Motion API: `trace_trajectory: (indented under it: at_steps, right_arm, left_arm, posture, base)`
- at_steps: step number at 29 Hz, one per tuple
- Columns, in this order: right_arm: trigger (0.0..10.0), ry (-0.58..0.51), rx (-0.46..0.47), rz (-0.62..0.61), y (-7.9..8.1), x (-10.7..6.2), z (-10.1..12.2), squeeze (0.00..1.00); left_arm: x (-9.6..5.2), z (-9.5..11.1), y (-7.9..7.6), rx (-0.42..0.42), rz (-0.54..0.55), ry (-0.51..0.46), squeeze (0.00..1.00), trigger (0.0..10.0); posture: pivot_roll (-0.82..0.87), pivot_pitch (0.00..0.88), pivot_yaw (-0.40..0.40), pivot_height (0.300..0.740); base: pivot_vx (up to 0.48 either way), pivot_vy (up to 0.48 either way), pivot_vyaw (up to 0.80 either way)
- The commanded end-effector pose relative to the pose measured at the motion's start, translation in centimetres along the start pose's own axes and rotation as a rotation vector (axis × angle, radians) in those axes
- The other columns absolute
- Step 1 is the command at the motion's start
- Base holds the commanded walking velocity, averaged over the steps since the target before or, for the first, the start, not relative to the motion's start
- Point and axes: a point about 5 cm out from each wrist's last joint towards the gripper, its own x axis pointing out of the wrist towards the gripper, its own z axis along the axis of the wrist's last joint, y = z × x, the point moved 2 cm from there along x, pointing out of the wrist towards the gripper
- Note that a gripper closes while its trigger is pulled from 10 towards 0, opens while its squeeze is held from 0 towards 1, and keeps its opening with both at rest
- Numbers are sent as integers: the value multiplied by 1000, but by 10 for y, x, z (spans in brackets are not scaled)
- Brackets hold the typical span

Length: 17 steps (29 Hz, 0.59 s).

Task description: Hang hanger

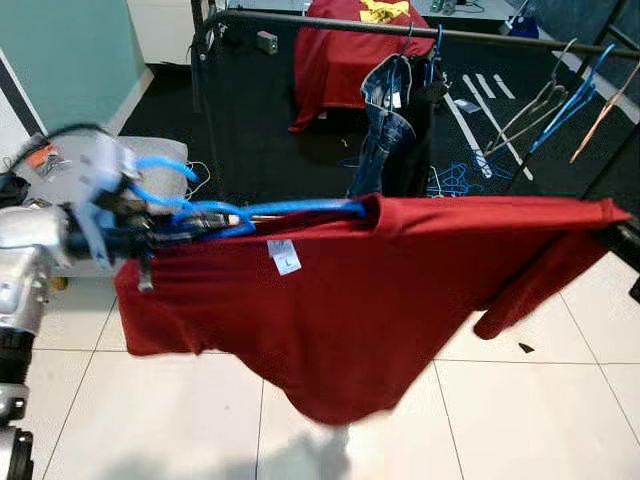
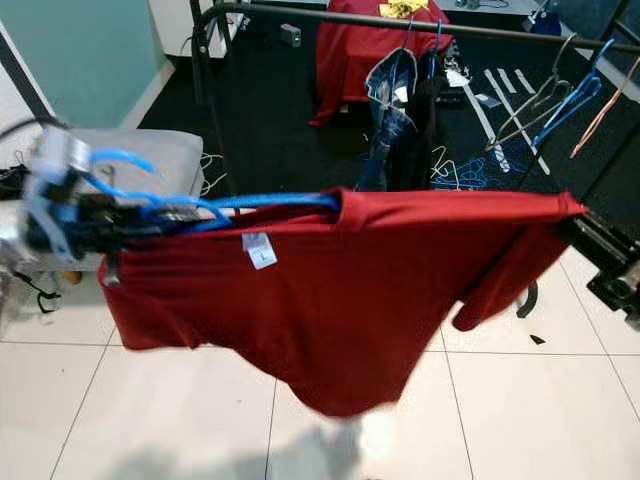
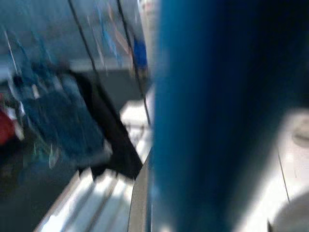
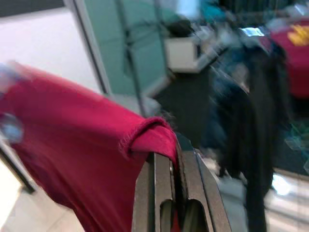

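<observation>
While I hold the arms out, my left end effector (image 1: 150,225) at nine o'clock is clenched on the blue hanger (image 1: 270,210). That hanger goes into the neck of the red shirt (image 1: 350,300), which is stretched flat across the middle above the white tile floor (image 1: 560,400). At three o'clock my right end effector (image 4: 176,203) is pinched tight on the shirt's sleeve. Up at twelve o'clock a black clothes rail (image 1: 400,28) carries jeans (image 1: 385,125) and some bare hangers (image 1: 560,100).
</observation>
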Motion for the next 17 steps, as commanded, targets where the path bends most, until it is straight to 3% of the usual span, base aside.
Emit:
trace_trajectory:
  at_steps: [1, 6, 13, 14, 15, 17]
  right_arm:
    - [0, 20, -8, -104, -13, -6, -6, 0]
    - [0, 87, 36, -331, -44, -11, -27, 0]
    - [0, 116, 67, -236, -23, 7, -43, 0]
    - [0, 130, 73, -178, -11, 15, -50, 0]
    - [0, 130, 73, -178, -11, 15, -50, 0]
    - [0, 154, 72, -54, 18, 36, -64, 0]
  left_arm:
    - [-11, 16, 5, 20, 19, -52, 0, 10000]
    - [-22, 49, -7, 2, -118, -277, 0, 10000]
    - [-8, 39, -12, -35, -126, -305, 0, 10000]
    - [7, 30, -8, -45, -52, -297, 0, 10000]
    - [7, 30, -8, -45, -52, -297, 0, 10000]
    - [43, 15, 11, -126, 203, -336, 0, 10000]
  posture:
    - [-89, 164, -29, 740]
    - [-88, 160, -30, 740]
    - [-85, 155, -31, 740]
    - [-83, 153, -33, 740]
    - [-83, 153, -33, 740]
    - [-85, 149, -33, 740]
  base:
    - [0, 0, 0]
    - [0, 0, 0]
    - [0, 0, 0]
    - [0, 0, 0]
    - [0, 0, 0]
    - [0, 0, 0]
